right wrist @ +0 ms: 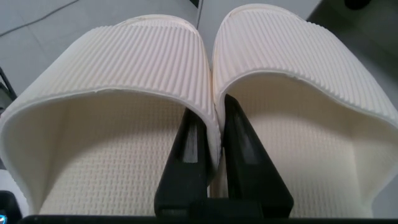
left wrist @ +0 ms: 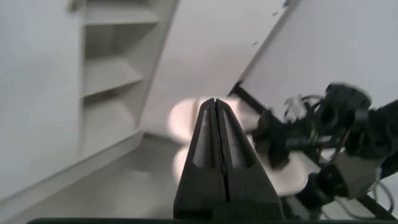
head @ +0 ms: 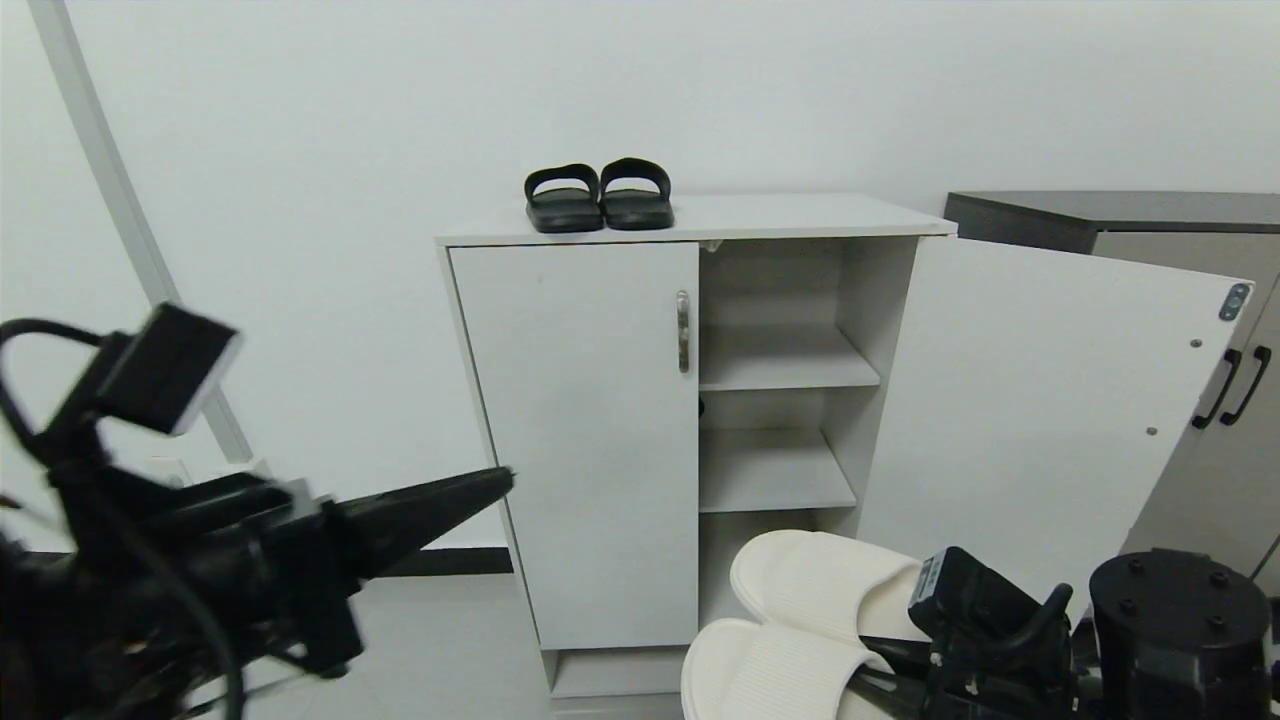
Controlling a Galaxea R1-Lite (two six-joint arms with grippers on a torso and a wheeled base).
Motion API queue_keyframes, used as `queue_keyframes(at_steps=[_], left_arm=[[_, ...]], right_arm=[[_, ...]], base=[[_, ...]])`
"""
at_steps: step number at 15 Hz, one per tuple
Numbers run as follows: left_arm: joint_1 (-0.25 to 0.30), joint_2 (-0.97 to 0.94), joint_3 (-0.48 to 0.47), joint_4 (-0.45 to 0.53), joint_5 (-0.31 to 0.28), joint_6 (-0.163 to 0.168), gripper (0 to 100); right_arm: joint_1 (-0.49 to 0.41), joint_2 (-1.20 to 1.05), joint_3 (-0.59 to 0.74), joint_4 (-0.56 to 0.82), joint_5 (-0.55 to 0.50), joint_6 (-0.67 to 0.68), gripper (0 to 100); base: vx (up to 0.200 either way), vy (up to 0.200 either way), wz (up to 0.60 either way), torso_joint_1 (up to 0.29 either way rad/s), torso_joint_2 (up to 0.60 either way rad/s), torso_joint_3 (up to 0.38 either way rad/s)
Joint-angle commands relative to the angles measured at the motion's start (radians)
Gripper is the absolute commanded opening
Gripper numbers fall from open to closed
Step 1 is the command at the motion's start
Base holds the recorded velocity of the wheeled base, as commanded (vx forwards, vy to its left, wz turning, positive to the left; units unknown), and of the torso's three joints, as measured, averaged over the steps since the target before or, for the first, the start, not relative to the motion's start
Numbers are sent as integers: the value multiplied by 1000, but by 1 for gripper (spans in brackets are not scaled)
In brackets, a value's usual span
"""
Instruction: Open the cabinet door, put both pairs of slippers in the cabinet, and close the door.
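Cabinet (head: pixel 590 450) with right door (head: pixel 1030 420) swung open, black slippers (head: pixel 598 195) side by side on top.
Right hand (right wrist: pixel 211 134) pinches ribbed cream slippers (head: pixel 800 620) together by inner edges, low before open shelves (head: pixel 780 370); left hand (left wrist: pixel 215 109) closed, holding nothing.

Black arms (head: pixel 200 580), looped cable (head: pixel 45 323), tapered left end effector (left wrist: pixel 215 102).

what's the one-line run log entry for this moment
cabinet door open | right tool shut on white slippers near cabinet | left tool shut, empty | black slippers on cabinet top
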Motion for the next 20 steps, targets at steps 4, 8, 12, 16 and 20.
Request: queue_keyframes(at_steps=[4,8,12,16,20], left_arm=[[275,-700,128,544,193,123,0],[430,-914,278,581,330,260,0],[464,-995,424,529,451,309,0],[464,-996,508,432,440,327,0],[464,-996,508,431,265,373,0]], right_arm=[[-1,-2,-4,0,1,-3,0],[-1,1,-1,0,1,-4,0],[0,4,-1,0,1,-6,0],[4,3,-1,0,-1,-6,0],[8,7,-1,0,-1,-7,0]], base=[[0,0,0,0,0,0],[0,0,0,0,0,0],[0,0,0,0,0,0],[0,0,0,0,0,0],[0,0,0,0,0,0]])
